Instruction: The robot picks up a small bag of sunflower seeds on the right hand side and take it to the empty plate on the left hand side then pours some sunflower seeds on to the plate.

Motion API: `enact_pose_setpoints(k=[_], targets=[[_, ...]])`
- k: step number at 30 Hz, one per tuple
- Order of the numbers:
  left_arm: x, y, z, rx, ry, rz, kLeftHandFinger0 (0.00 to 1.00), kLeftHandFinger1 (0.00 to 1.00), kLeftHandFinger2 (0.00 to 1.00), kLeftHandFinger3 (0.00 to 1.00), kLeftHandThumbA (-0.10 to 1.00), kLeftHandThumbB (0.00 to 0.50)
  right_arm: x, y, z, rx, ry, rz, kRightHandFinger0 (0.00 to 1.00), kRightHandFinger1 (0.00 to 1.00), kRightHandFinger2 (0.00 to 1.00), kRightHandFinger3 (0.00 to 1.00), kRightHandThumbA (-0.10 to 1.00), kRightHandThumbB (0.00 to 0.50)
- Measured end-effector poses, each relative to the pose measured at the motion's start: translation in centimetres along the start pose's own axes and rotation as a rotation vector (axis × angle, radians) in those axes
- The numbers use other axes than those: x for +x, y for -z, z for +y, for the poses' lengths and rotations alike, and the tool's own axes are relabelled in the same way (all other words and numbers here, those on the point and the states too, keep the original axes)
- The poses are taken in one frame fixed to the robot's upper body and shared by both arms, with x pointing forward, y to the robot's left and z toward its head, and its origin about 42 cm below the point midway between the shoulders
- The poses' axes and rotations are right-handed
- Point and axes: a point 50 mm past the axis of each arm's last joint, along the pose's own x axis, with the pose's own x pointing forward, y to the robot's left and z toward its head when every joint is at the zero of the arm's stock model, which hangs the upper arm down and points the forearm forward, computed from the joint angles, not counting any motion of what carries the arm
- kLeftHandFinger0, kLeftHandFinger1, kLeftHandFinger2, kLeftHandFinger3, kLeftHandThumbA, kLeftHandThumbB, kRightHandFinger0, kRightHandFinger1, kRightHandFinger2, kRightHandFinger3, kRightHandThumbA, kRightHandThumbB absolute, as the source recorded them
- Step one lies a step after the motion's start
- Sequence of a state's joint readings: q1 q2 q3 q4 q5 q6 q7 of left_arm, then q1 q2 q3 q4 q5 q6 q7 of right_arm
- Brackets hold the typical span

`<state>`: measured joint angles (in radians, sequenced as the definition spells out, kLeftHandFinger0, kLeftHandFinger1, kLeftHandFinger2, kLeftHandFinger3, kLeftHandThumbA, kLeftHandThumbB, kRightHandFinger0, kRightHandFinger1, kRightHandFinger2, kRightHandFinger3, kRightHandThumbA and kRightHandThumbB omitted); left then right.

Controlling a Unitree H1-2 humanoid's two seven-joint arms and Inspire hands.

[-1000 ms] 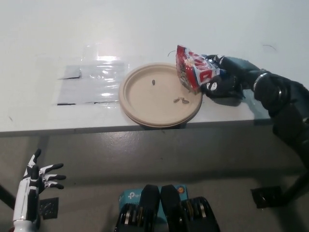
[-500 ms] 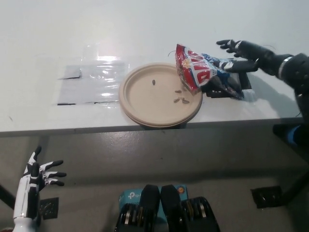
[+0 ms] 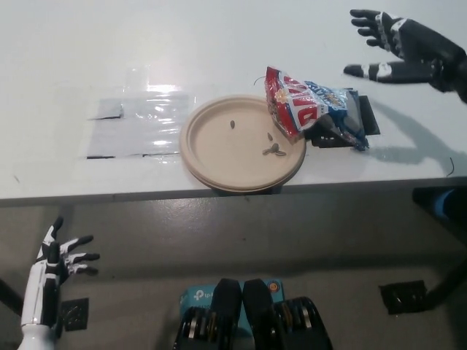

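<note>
1. Tan paper plate is set near the front edge of the white table, w/ a few sunflower seeds scattered on it; one seed lies apart toward the plate's upper left.
2. Bag of sunflower seeds, red/white/blue, is lying on its side w/ its red end resting over the plate's right rim; the other end sits on a small black object just right of the plate.
3. Right hand is held above the table at upper right, fingers spread wide, nothing held, well apart from the bag.
4. Left hand is seen at lower left, in front of the table's edge, fingers splayed, empty.
5. Clear plastic sheet lies flat just left of the plate.
</note>
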<state>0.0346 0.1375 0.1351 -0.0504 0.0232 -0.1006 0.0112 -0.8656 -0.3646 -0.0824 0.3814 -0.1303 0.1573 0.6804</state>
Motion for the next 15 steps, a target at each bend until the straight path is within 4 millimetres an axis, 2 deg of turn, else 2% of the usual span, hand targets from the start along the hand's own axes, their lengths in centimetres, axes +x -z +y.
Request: enact_pose_setpoints(k=[1,2,5,10,11,12,13,15], targets=[[0.1,0.0,0.0,-0.001,0.001,-0.002,1.00,1.00,1.00,1.00,1.00,0.012,-0.3,0.2,0.6,0.005,0.001,-0.007,1.00,1.00,1.00,1.00,1.00,0.488],[0.5,-0.1,-0.2,-0.004,0.003,-0.007,1.00,1.00,1.00,1.00,1.00,0.014,-1.0,0.4,1.4,0.009,0.004,-0.024,1.00,1.00,1.00,1.00,1.00,0.499],[1.4,-0.2,-0.6,-0.011,0.010,-0.012,1.00,1.00,1.00,1.00,1.00,0.066,-2.6,1.3,3.7,0.025,0.005,-0.047,1.00,1.00,1.00,1.00,1.00,0.496],[3.3,-0.6,-1.6,-0.029,0.027,-0.032,1.00,1.00,1.00,1.00,1.00,0.171,-5.6,2.5,8.7,0.071,0.010,-0.091,1.00,1.00,1.00,1.00,1.00,0.444],[3.7,-0.8,-1.8,-0.034,0.031,-0.038,1.00,1.00,1.00,1.00,1.00,0.171,-6.2,2.5,9.6,0.076,0.016,-0.105,1.00,1.00,1.00,1.00,1.00,0.443],[4.1,-1.0,-2.1,-0.042,0.035,-0.046,1.00,1.00,1.00,1.00,1.00,0.198,-7.0,2.7,10.7,0.086,0.025,-0.118,1.00,1.00,1.00,1.00,1.00,0.457],[4.4,-1.2,-2.3,-0.048,0.038,-0.052,1.00,1.00,1.00,1.00,1.00,0.220,-7.7,2.7,11.6,0.096,0.035,-0.129,1.00,1.00,1.00,1.00,1.00,0.449],[5.0,-1.5,-2.8,-0.061,0.052,-0.063,1.00,1.00,1.00,1.00,1.00,0.252,-9.4,2.7,13.7,0.116,0.064,-0.157,1.00,1.00,1.00,1.00,1.00,0.395]])
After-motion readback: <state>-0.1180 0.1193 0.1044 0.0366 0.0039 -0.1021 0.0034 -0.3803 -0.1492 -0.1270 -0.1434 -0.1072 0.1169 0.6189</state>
